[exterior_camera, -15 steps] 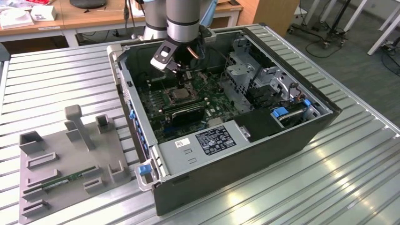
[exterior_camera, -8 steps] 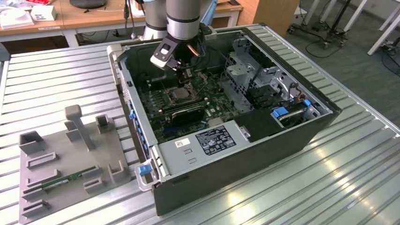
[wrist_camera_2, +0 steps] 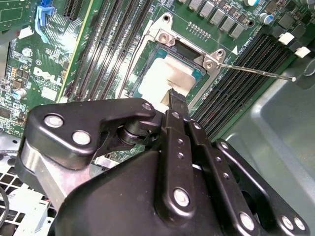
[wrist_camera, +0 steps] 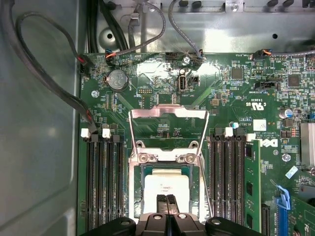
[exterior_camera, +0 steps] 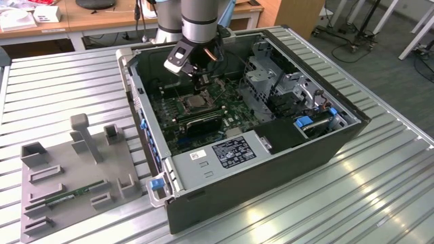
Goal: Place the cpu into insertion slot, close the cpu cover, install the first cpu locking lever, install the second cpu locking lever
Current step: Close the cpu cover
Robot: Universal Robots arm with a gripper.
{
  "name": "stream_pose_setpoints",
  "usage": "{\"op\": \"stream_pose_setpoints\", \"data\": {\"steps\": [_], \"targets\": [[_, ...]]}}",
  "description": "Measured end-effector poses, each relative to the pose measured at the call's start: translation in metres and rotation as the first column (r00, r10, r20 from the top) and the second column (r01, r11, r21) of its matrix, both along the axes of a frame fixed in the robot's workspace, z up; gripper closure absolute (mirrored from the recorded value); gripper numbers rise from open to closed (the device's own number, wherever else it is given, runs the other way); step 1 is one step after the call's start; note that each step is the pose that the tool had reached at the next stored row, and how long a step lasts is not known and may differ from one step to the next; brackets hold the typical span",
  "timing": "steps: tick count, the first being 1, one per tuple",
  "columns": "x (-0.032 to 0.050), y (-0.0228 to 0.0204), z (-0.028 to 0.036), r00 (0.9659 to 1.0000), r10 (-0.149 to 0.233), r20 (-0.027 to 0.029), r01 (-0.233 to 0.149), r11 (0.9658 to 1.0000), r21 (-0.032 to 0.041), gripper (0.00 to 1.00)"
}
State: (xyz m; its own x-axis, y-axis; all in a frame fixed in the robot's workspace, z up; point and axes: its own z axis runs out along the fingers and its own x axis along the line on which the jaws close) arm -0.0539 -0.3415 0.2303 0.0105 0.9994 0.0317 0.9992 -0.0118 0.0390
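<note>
The cpu (wrist_camera: 166,186), a pale square chip, lies flat in the insertion slot (wrist_camera: 134,189) on the green board; it is also seen in the second wrist view (wrist_camera_2: 165,78). The cpu cover (wrist_camera: 167,112), a thin silvery frame, is swung open away from the socket. A thin locking lever (wrist_camera_2: 256,71) sticks out sideways, unlatched. My gripper (wrist_camera: 166,199) is shut with its two black fingertips (wrist_camera_2: 174,98) pressed together and nothing between them, just over the cpu's near edge. In the exterior view the gripper (exterior_camera: 201,86) hangs inside the open computer case right above the socket (exterior_camera: 193,104).
Long black memory slots (wrist_camera: 106,187) flank the socket on both sides. Black cables (wrist_camera: 59,93) run along the case wall. The case's drive cage (exterior_camera: 271,76) and power supply (exterior_camera: 227,152) stand close by. A grey parts fixture (exterior_camera: 74,173) lies on the slatted table at the exterior view's left.
</note>
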Motion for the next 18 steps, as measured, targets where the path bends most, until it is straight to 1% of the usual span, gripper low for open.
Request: {"op": "stream_pose_setpoints", "data": {"steps": [8,10,14,18], "targets": [[0.0002,0.0,0.0,1.0,0.0,0.0,0.0,1.0,0.0001,0.89],[0.0002,0.0,0.0012,1.0,0.0,-0.0001,0.0,1.0,-0.0002,0.89],[0.0002,0.0,0.0062,1.0,0.0,0.0,0.0,1.0,0.0,0.89],[0.0002,0.0,0.0147,1.0,0.0,0.0,0.0,1.0,0.0,0.89]]}}
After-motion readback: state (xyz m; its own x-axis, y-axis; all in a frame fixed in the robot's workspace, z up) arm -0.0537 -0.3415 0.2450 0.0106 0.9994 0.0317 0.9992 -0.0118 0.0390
